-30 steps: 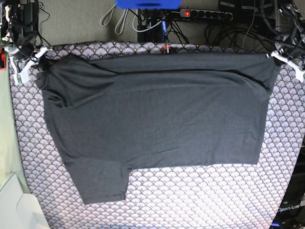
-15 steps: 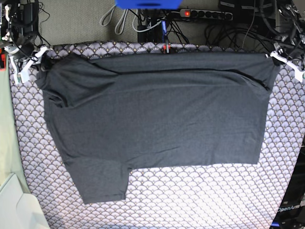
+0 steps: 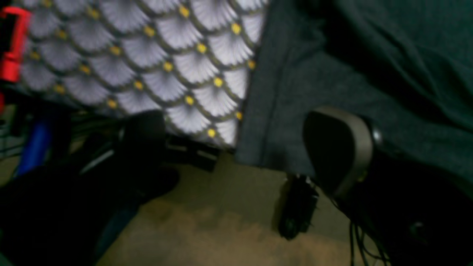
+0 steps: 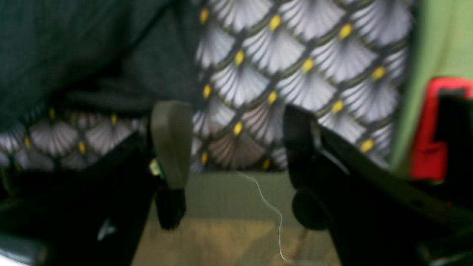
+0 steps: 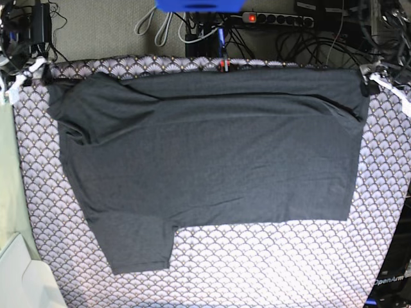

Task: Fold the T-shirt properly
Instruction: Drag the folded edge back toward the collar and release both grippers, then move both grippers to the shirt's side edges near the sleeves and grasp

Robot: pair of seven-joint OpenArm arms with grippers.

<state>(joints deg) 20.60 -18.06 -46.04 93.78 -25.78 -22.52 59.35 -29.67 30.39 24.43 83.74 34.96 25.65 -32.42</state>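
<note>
The dark grey T-shirt [image 5: 212, 147] lies flat on the purple-white scallop cloth [image 5: 257, 269], plain side up, one sleeve pointing toward the front left. My left gripper [image 5: 374, 79] is at the shirt's far right corner. In the left wrist view it [image 3: 240, 144] stands open, and the shirt's corner [image 3: 281, 111] lies loose between the spread fingers. My right gripper [image 5: 24, 69] sits just off the far left corner. It [image 4: 236, 147] is open over bare cloth, and the shirt [image 4: 74, 44] lies to its right, untouched.
Beyond the table's far edge are a power strip [image 5: 276, 18], tangled cables and a blue object [image 5: 199, 5]. A small red clamp [image 5: 224, 63] sits at the far edge's middle. A white box [image 5: 19, 276] lies at the front left. The floor [image 3: 221, 221] shows below the table edge.
Both grippers have opened and let go of the shirt's far corners. The right gripper has drawn back toward the far left; the left one has shifted slightly. The shirt has settled flat.
</note>
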